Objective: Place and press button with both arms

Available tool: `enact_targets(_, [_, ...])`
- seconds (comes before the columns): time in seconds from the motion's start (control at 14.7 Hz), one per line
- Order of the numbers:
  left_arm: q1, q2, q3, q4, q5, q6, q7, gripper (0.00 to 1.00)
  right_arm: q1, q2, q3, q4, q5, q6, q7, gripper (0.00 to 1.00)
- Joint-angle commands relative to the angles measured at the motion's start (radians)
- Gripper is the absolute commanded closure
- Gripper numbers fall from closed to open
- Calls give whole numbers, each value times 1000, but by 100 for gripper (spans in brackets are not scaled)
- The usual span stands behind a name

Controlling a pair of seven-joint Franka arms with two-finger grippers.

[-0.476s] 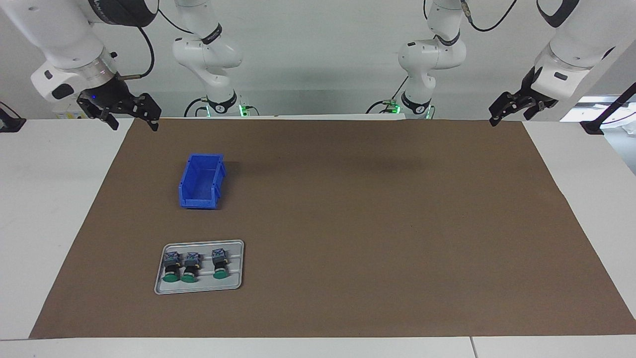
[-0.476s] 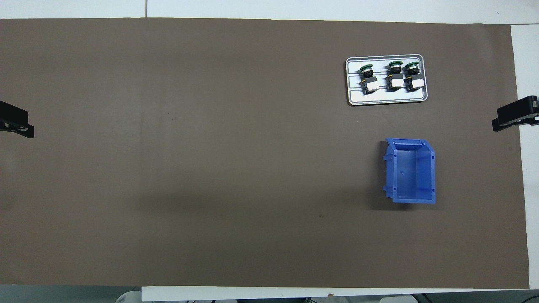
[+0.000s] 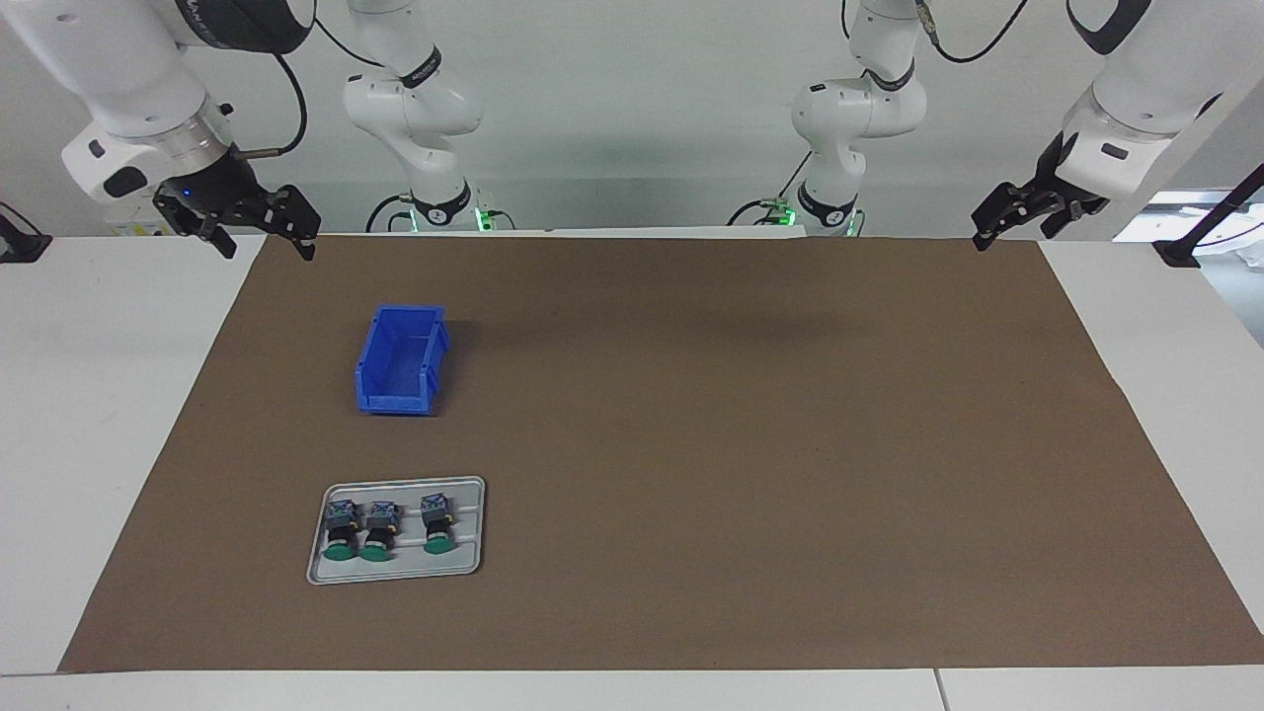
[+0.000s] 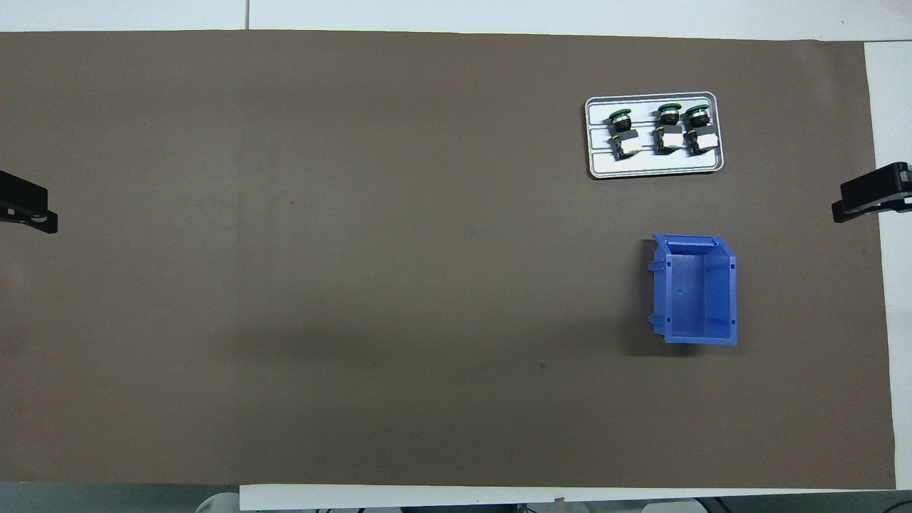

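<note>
Both sets of jaws stand wide open and hold nothing. The right gripper (image 3: 259,237) hangs over the corner of the brown mat (image 3: 691,444) at the right arm's end of the worktop (image 3: 89,395), its fingers pointing down and slightly inward; the left gripper (image 3: 1007,219) hangs over the mat's corner at the left arm's end, tilted the same way. Both arms wait, raised clear of the surface, wrists bent down from white forearms with dark joint bands and trailing cables. In the overhead view only black tips show: the left gripper (image 4: 28,206) and the right gripper (image 4: 873,194) at the mat's two ends.

The worktop is white, covered almost wholly by the brown mat, with a pale wall at the robots' end. Toward the right arm's end sits a blue bin (image 3: 400,360), open at the top. Farther from the robots lies a grey tray (image 3: 464,568) carrying three green-capped buttons (image 3: 378,528) on their sides in a row, caps pointing away from the robots, two close together and one a little apart.
</note>
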Motion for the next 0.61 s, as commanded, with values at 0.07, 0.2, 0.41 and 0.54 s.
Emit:
enact_targets(0.07, [-2,-28,2,-33,9,6,-9,0,4,-8,14,-10,12,-14,-69,0])
enact_targets(0.2, [-2,-28,2,-33,9,6,-9,0,13,4,14,-10,44,41,-85,0])
enact_targets(0.41, [-2,-28,2,-33,9,6,-9,0,94,107,14,4,35,171,-36,2])
enact_targets(0.54, [-2,-28,2,-33,9,6,-9,0,136,182,15,6,35,283,27,2])
